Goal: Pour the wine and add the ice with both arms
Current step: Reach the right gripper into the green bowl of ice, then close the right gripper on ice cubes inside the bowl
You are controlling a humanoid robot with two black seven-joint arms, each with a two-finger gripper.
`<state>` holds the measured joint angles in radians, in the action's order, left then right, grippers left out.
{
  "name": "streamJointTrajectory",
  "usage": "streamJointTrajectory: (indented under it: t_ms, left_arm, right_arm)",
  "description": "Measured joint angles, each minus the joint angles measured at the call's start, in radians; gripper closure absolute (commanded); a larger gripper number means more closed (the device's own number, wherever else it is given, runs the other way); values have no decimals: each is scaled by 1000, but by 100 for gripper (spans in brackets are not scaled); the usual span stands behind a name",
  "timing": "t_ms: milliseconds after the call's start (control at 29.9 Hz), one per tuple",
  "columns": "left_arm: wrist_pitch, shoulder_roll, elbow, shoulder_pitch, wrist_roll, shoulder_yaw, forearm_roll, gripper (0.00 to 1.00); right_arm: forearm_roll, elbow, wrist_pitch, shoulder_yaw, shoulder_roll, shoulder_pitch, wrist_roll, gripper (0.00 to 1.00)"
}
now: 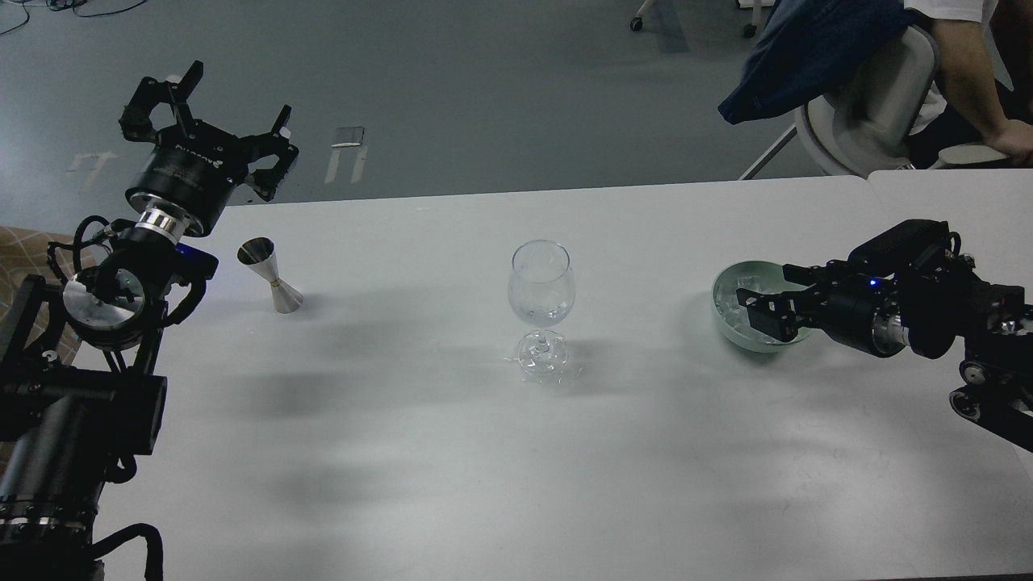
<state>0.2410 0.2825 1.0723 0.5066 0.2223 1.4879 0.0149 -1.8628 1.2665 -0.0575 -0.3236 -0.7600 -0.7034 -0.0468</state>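
Many ice [738, 300] cubes, beneath right gripper [763, 316]

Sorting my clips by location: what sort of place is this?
Probably a lab or office, not a bar: plain white table, grey floor with tape marks, and a seated person's office chair behind.

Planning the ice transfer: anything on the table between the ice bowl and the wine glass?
Nothing visible. The ice sits in the pale green bowl at the right, with the right gripper over it. The table between the bowl and the wine glass is bare. The metal jigger stands on the glass's far side, near the left gripper.
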Motion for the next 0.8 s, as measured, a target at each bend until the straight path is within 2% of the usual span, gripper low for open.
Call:
streamJointTrajectory:
  t_ms: [134, 367, 468, 534, 802]
  left_arm:
    - [2, 0, 0, 0, 0, 2, 0, 3]
    - [2, 0, 0, 0, 0, 4, -1, 3]
    - [2, 0, 0, 0, 0, 3, -1, 3]
    - [2, 0, 0, 0, 0, 3, -1, 3]
    - [2, -1, -1, -6, 0, 4, -1, 3]
  right_arm:
    - [-11, -26, 0, 0, 19, 0, 30, 24]
    - [-33, -39, -1, 0, 27, 2, 44, 25]
    - [-35, -39, -1, 0, 27, 10, 44, 33]
    - [-36, -38, -2, 0, 27, 15, 44, 42]
    - [-71, -38, -4, 3, 26, 38, 45, 44]
